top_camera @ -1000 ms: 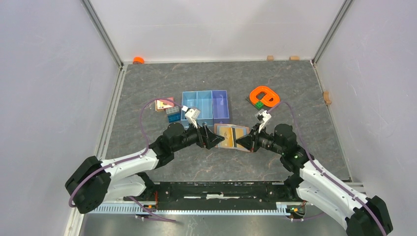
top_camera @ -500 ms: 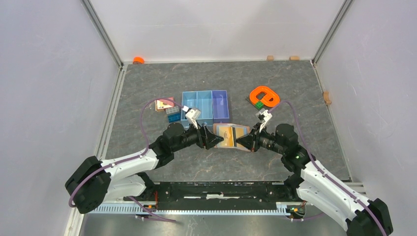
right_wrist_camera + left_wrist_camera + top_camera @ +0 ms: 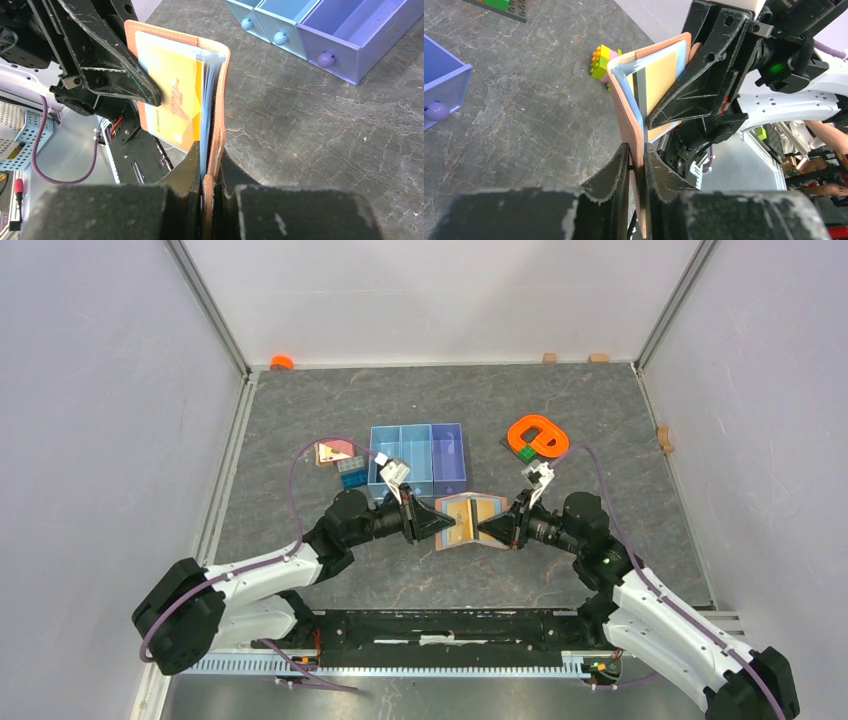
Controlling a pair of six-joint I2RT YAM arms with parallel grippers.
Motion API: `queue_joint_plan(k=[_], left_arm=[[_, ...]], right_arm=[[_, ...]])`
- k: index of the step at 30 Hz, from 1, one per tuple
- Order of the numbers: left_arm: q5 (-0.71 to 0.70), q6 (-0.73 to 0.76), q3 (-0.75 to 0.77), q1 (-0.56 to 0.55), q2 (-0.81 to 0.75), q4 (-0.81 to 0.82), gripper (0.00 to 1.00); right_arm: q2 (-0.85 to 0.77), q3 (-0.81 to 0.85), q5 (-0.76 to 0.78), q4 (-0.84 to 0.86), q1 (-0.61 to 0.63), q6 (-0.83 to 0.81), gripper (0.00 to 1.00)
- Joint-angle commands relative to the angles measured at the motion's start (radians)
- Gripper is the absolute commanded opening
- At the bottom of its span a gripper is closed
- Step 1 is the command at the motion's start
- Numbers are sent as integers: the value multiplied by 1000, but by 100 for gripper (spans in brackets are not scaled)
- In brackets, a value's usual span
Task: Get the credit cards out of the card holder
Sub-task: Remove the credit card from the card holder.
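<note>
The card holder [image 3: 470,519], salmon-brown with grey-blue pockets, stands half open in a V between both grippers at the table's middle. My left gripper [image 3: 447,525] is shut on its left flap [image 3: 626,107], the leather pinched between the jaws [image 3: 637,150]. My right gripper [image 3: 488,528] is shut on the right flap [image 3: 220,100], at the jaw tips [image 3: 209,150]. A golden credit card [image 3: 170,97] sits in the inner pocket, also showing in the left wrist view [image 3: 659,75]. A dark card edge [image 3: 640,90] shows beside it. Each arm's fingers face the other's across the holder.
A blue three-compartment tray [image 3: 418,457] stands just behind the holder. Toy bricks [image 3: 342,462] lie to its left. An orange ring-shaped piece [image 3: 537,434] with a green brick [image 3: 526,453] lies back right. A small brick stack [image 3: 601,62] shows behind the holder.
My left gripper has closed from wide open onto the holder's left flap. The holder has folded up from lying flatter into a V. The right gripper has kept its grip.
</note>
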Motion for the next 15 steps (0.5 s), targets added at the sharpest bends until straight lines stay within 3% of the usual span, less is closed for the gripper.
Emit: queue_joint_plan(k=[1,4,10,15], left_arm=[[34,-62,17,0,27,57,12],[11,-116,20,0,47,26,2],[-49,-214,-42,0,55,116,2],[-40,-134,44,0,-33,-142,2]], right_arm=[[-31,6,13,50,4,21,0],[-26,-6,29,54,4,29,0],[-2,-24,40,79,4,44,0],[18,18,97,16,4,-2,2]])
